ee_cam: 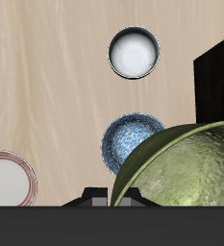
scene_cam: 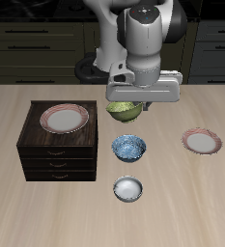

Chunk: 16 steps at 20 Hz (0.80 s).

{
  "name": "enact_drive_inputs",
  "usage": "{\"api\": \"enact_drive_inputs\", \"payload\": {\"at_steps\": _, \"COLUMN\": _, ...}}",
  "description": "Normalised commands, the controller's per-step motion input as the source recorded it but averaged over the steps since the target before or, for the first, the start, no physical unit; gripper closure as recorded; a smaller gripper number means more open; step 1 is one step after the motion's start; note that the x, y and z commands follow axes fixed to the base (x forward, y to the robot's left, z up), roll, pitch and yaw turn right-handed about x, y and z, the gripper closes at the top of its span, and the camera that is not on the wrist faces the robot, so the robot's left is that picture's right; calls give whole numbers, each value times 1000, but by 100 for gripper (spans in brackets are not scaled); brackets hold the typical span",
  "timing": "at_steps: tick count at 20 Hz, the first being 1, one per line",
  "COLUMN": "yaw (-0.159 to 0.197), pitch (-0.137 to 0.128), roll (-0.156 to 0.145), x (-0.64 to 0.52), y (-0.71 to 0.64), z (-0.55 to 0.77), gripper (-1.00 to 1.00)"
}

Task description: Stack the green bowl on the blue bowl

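The olive-green speckled green bowl (scene_cam: 125,110) hangs in the air under my gripper (scene_cam: 127,102), which is shut on its rim. In the wrist view the green bowl (ee_cam: 186,171) looms large and close, beside the gripper (ee_cam: 112,198). The blue bowl (scene_cam: 129,148), mottled blue and white, stands on the table nearer the front edge than the held bowl. Part of the blue bowl (ee_cam: 129,142) is covered by the green bowl's rim in the wrist view.
A small silvery-white bowl (scene_cam: 128,189) (ee_cam: 134,52) sits in front of the blue bowl. A dark wooden drawer cabinet (scene_cam: 54,152) (ee_cam: 217,82) carries a pink-rimmed plate (scene_cam: 65,119). Another pink-rimmed plate (scene_cam: 202,142) (ee_cam: 8,181) lies on the table.
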Motion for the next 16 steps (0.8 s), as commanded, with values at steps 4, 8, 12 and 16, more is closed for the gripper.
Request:
{"api": "enact_drive_inputs", "payload": {"at_steps": 4, "yaw": -21, "pitch": -20, "roll": -57, "x": 204, "y": -232, "z": -144, "gripper": 100}}
{"api": "enact_drive_inputs", "payload": {"at_steps": 8, "yaw": -37, "pitch": 41, "roll": -23, "x": 103, "y": -83, "z": -255, "gripper": 100}}
{"api": "enact_drive_inputs", "payload": {"at_steps": 12, "yaw": -31, "pitch": 18, "roll": 20, "x": -119, "y": 54, "z": -311, "gripper": 100}}
{"api": "enact_drive_inputs", "payload": {"at_steps": 16, "yaw": -34, "pitch": 33, "roll": 13, "x": -64, "y": 95, "z": -284, "gripper": 100}}
